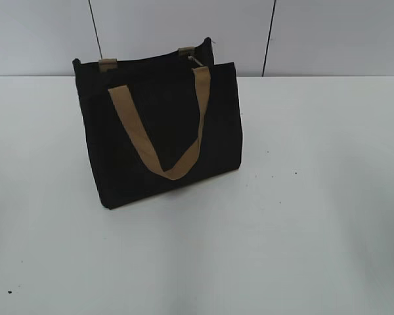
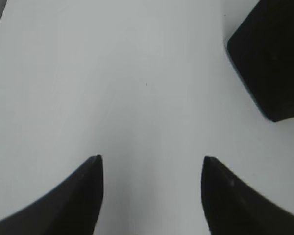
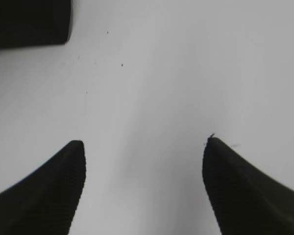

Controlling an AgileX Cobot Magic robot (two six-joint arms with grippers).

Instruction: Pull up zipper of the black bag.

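Note:
The black bag (image 1: 164, 131) stands upright on the white table, left of centre in the exterior view, with a tan handle (image 1: 159, 131) hanging down its front. A small silver zipper pull (image 1: 194, 60) shows at the top edge near the right tan tab. A corner of the bag shows at the upper right of the left wrist view (image 2: 272, 58) and at the upper left of the right wrist view (image 3: 29, 22). My left gripper (image 2: 152, 161) is open and empty over bare table. My right gripper (image 3: 143, 144) is open and empty too. Neither arm shows in the exterior view.
The white table (image 1: 302, 216) spreads around the bag, with a few dark specks on it. A pale panelled wall (image 1: 328, 33) with dark vertical seams stands behind the table.

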